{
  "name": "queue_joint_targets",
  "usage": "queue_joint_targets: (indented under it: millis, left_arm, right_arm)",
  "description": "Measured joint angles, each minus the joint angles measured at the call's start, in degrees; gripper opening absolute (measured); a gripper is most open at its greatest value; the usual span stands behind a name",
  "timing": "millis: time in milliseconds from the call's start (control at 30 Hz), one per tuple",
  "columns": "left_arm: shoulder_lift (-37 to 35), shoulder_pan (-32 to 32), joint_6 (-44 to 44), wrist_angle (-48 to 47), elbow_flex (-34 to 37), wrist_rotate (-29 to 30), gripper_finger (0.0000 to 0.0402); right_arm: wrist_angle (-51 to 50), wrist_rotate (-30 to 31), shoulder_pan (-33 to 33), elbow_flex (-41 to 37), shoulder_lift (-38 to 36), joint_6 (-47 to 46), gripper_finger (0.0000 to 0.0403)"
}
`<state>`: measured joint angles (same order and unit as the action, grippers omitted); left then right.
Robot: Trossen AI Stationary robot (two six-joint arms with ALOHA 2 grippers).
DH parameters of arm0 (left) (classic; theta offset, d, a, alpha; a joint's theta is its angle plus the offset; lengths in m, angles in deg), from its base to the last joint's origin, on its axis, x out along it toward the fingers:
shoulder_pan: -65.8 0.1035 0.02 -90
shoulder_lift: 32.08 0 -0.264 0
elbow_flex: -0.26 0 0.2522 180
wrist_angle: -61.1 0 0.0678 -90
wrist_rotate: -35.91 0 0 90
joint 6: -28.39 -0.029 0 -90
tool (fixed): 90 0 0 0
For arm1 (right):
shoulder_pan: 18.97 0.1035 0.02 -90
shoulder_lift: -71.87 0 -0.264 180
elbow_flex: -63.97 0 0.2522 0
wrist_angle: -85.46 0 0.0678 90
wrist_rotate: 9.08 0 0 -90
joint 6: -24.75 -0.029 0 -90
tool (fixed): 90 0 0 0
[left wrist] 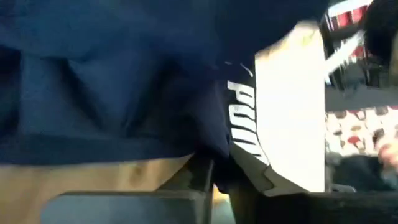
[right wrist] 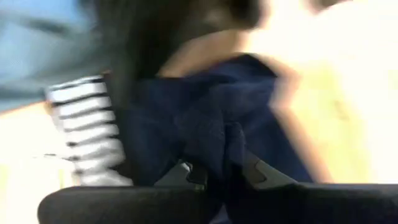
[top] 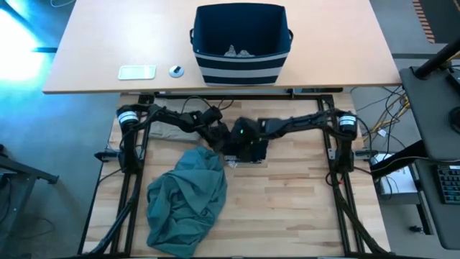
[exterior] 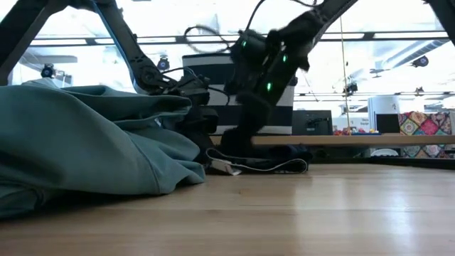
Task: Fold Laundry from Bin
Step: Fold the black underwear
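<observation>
The navy garment with white lettering (left wrist: 242,118) lies bunched on the near table's middle (exterior: 274,162), under both grippers. My left gripper (top: 219,140) and my right gripper (top: 248,149) meet over it, and each is shut on its cloth. The large teal-green garment (top: 187,198) lies heaped on the table to the left of them. A beige garment (top: 167,134) lies under my left arm. The striped navy bin (top: 241,43) stands on the far table, with small grey pieces (top: 237,52) on its bottom. My left gripper pinches a fold of the navy garment (left wrist: 214,155) between its two fingers, close to the white lettering. The cloth lies low, on or just above the table. My right gripper pinches a bunched fold of the navy garment (right wrist: 221,146) between its two fingers, coming down from above. The rest of the cloth lies on the table (exterior: 284,165).
A small white flat device (top: 136,72) and a small round thing (top: 176,70) lie on the far table, left of the bin. The dark frame bars (top: 129,187) run along both sides of the near table. Bare wood (top: 302,208) lies to the right of the teal garment.
</observation>
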<state>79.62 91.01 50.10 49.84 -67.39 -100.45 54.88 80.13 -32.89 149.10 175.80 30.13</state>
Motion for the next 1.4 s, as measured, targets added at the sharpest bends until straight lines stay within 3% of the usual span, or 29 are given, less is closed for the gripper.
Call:
queue_joint_targets:
  millis: [267,367,567,833,1000,1200,1300,1400]
  left_arm:
    - [-0.21,-0.42,-11.41,-11.06,-0.13,-4.66,0.0002]
    - [-0.47,-0.83,-13.84,-13.37,-0.57,-6.47,0.0002]
    - [-0.48,-2.08,-18.22,-18.99,-4.22,-5.18,0.0001]
    - [-0.48,-3.91,-20.40,-22.41,-6.44,-3.24,0.0000]
    - [-0.50,-4.64,-20.60,-23.60,-5.11,-2.61,0.0000]
    - [-0.70,-4.58,-20.53,-22.95,-4.20,-2.59,0.0000]
    - [-0.70,-4.56,-18.72,-22.12,-4.22,-2.65,0.0000]
    - [-0.70,-4.33,-17.07,-22.12,-4.51,-2.63,0.0000]
  right_arm:
    - [-16.55,-1.43,-8.69,6.52,-7.34,1.24,0.0011]
    - [-17.14,-5.80,-12.79,6.72,-8.40,1.76,0.0011]
    - [-13.98,-7.31,-17.92,5.86,-5.58,7.21,0.0024]
    - [-4.11,-6.67,-18.39,6.39,-1.26,20.34,0.0117]
    - [-7.35,-7.27,-18.57,9.78,-2.98,19.08,0.0183]
    - [-21.56,-18.56,-14.67,6.95,-9.40,10.36,0.0219]
    - [-25.04,-19.90,-8.01,1.77,-12.05,6.54,0.0231]
    - [-21.80,-18.85,0.78,-3.59,-13.78,0.86,0.0247]
